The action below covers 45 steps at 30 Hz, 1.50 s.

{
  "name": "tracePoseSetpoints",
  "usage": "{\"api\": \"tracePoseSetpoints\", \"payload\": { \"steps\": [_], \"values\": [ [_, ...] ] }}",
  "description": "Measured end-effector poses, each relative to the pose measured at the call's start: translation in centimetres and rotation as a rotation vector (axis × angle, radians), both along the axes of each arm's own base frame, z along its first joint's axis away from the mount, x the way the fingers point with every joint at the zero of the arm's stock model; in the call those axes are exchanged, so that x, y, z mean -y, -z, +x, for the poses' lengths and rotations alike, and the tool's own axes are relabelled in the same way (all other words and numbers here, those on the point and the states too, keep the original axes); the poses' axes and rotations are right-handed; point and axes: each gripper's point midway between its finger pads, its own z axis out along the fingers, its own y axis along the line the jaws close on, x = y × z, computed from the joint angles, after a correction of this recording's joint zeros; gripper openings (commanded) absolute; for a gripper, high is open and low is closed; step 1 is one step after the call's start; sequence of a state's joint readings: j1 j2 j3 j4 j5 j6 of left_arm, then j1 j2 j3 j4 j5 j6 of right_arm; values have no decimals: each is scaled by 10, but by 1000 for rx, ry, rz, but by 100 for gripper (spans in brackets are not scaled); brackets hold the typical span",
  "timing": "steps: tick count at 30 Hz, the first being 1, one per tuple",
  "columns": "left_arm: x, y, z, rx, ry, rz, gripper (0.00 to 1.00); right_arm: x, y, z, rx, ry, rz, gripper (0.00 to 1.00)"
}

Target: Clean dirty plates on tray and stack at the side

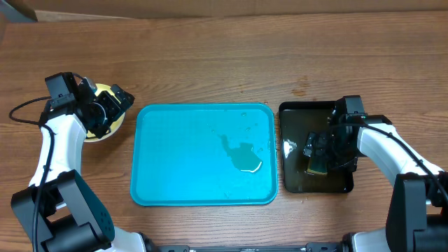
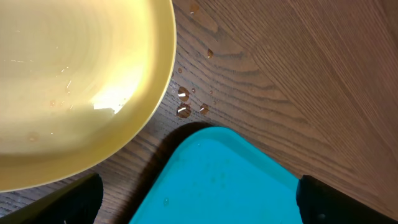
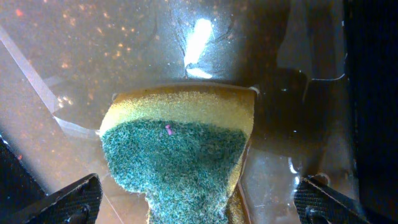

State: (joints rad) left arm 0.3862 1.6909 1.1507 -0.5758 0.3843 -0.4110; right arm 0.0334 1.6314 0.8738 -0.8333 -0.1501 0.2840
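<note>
One wooden table (image 1: 210, 63) carries one turquoise tray (image 1: 175, 154), bare apart from a puddle (image 1: 245, 157). One black tray (image 1: 297, 112) sits just right of the turquoise tray and holds one green-and-yellow sponge (image 3: 177, 149). Just left of the turquoise tray is one pale yellow plate (image 2: 74, 81), glossy and wet with faint specks. A pale rim shows beneath it, but I cannot tell how many plates are stacked. The left gripper (image 2: 205, 200) hangs above the plate, spread wide and empty. The right gripper (image 3: 202, 202) is spread wide over the sponge, gripping nothing.

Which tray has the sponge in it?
The smaller black tray, right of the turquoise tray; the sponge lies in it. The turquoise one holds only a puddle.
</note>
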Motion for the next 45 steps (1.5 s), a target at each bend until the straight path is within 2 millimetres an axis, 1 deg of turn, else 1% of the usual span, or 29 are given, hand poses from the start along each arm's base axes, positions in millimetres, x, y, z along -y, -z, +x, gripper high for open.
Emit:
{"api": "tracePoseSetpoints", "payload": {
  "steps": [9, 12, 14, 17, 18, 19, 21, 24, 28, 29, 30, 31, 33, 38, 41, 43, 45],
  "values": [
    [0, 0, 0, 0, 0, 0, 100, 0, -1, 1, 6, 0, -1, 100],
    [0, 0, 0, 0, 0, 0, 100, 0, -10, 4, 40, 0, 0, 100],
    [0, 0, 0, 0, 0, 0, 100, 0, -23, 8, 93, 0, 2, 100],
    [0, 0, 0, 0, 0, 0, 100, 0, -53, 16, 209, 0, 5, 100],
    [0, 0, 0, 0, 0, 0, 100, 0, -67, 19, 263, 0, 8, 100],
    [0, 0, 0, 0, 0, 0, 100, 0, -75, 20, 294, 0, 9, 100],
    [0, 0, 0, 0, 0, 0, 100, -1, -98, 21, 382, 1, 12, 100],
    [0, 0, 0, 0, 0, 0, 100, -1, -133, 20, 512, 1, 17, 100],
    [0, 0, 0, 0, 0, 0, 100, 0, -168, 13, 648, 1, 20, 100],
    [0, 0, 0, 0, 0, 0, 100, 0, -180, 10, 693, 1, 22, 100],
    [0, 0, 0, 0, 0, 0, 100, 0, -187, 8, 721, 0, 23, 100],
    [0, 0, 0, 0, 0, 0, 100, 0, -201, 3, 778, 1, 25, 100],
    [0, 0, 0, 0, 0, 0, 100, 0, -218, -5, 846, 1, 27, 100],
    [0, 0, 0, 0, 0, 0, 100, 2, -252, -27, 998, 2, 29, 100],
    [0, 0, 0, 0, 0, 0, 100, 8, -273, -41, 1099, 20, -1, 100],
    [0, 0, 0, 0, 0, 0, 100, 11, -291, -50, 1190, 24, -18, 100],
    [0, 0, 0, 0, -1, 0, 100, 12, -316, -56, 1331, 20, -29, 100]
  ]
}}
